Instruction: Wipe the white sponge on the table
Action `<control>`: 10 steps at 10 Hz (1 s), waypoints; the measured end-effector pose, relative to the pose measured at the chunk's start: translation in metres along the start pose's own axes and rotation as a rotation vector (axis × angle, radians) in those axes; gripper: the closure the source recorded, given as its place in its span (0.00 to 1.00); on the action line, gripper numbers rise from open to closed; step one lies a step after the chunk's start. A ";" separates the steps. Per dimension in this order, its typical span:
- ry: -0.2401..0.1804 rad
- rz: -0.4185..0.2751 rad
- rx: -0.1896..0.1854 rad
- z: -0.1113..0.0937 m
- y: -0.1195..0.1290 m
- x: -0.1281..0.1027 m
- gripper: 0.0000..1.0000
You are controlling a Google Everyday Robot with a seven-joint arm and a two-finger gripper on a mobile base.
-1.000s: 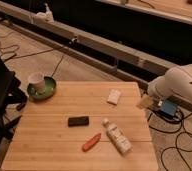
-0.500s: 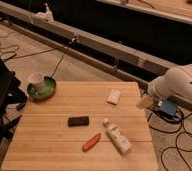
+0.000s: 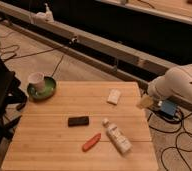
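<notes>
The white sponge [image 3: 113,96] is a small flat off-white pad lying on the far right part of the light wooden table [image 3: 54,145]. My white arm comes in from the right edge of the view. My gripper [image 3: 144,102] hangs just past the table's right edge, level with the sponge and a short way to its right, not touching it.
On the table: a green plate [image 3: 43,88] with a white cup [image 3: 36,80] at the far left corner, a black flat object [image 3: 78,121] in the middle, an orange-red marker [image 3: 91,142], a white capped tube [image 3: 117,136]. Black chair at left; cables on the floor.
</notes>
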 end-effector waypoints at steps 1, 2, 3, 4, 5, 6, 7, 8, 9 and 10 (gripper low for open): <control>0.000 0.000 0.000 0.000 0.000 0.000 0.20; 0.000 0.000 0.000 0.000 0.000 0.000 0.20; 0.000 0.000 0.000 0.000 0.000 0.000 0.20; 0.000 0.000 0.000 0.000 0.000 0.000 0.20; 0.000 0.000 0.000 0.000 0.000 0.000 0.20; 0.000 0.000 0.000 0.000 0.000 0.000 0.20; -0.001 0.000 0.002 -0.001 -0.001 -0.001 0.20; 0.002 -0.003 0.007 -0.003 -0.005 -0.001 0.20; 0.009 -0.002 0.012 -0.004 -0.015 -0.001 0.20; 0.016 -0.001 -0.001 0.002 -0.020 -0.003 0.20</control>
